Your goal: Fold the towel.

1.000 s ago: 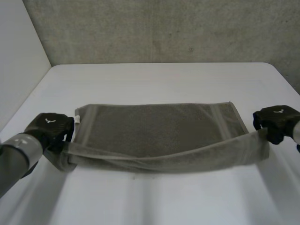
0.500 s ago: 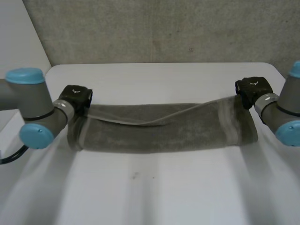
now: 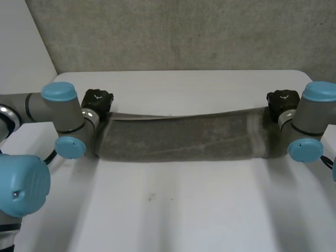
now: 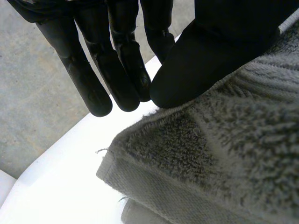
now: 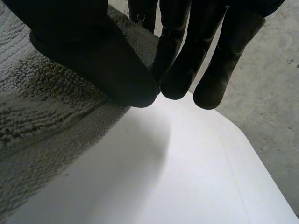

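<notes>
A grey-brown towel (image 3: 178, 137) lies across the middle of the white table (image 3: 173, 210), folded in half into a long band. My left hand (image 3: 97, 100) is at its far left corner and my right hand (image 3: 282, 100) at its far right corner. In the left wrist view the thumb (image 4: 201, 60) presses the towel's (image 4: 210, 158) edge against the straight fingers, with the corner sticking out past them. In the right wrist view my right hand (image 5: 93, 56) pinches the towel's (image 5: 37, 107) edge between thumb and fingers. The top layer sags a little between the hands.
Both forearms lie low over the table beside the towel's ends. A concrete wall (image 3: 178, 31) stands behind the table's far edge. Bare tabletop stretches in front of the towel and behind it.
Both hands have carried the towel's near edge up and over to the far edge, folding it in half. The arms now reach further out over the table.
</notes>
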Robot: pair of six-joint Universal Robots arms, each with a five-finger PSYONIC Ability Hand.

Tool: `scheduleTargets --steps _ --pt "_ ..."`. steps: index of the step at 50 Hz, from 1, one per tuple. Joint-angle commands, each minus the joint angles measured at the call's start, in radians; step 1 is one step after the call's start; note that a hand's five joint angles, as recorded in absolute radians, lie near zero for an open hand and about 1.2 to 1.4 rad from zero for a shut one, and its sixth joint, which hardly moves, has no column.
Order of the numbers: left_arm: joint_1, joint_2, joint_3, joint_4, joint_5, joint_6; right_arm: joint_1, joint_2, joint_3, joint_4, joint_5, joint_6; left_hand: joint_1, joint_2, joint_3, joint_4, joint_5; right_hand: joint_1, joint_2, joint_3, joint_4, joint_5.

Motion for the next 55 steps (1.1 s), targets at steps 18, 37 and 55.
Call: scheduleTargets --steps 18,37,55 --pt "-0.020 0.261 -0.135 -0.010 -0.020 -0.017 0.014 -0.372 0.160 0.007 -0.021 0.006 -0.959 -0.961 -0.963 -0.963 -0.965 -0.958 -1.126 -1.147 -1.151 -1.049" --pt "0.065 0.551 -0.679 0.073 0.047 -0.068 -0.004 -0.637 0.725 0.044 -0.176 -0.003 -0.930 -0.931 -0.934 -0.933 -0.935 -0.953 -1.122 -1.143 -1.146 -1.045" --pt "0.059 0.483 -0.707 0.076 0.049 -0.164 -0.075 -0.424 0.763 -0.149 -0.230 -0.030 -0.930 -0.931 -0.934 -0.933 -0.935 -0.674 -0.843 -0.864 -0.867 -0.766"
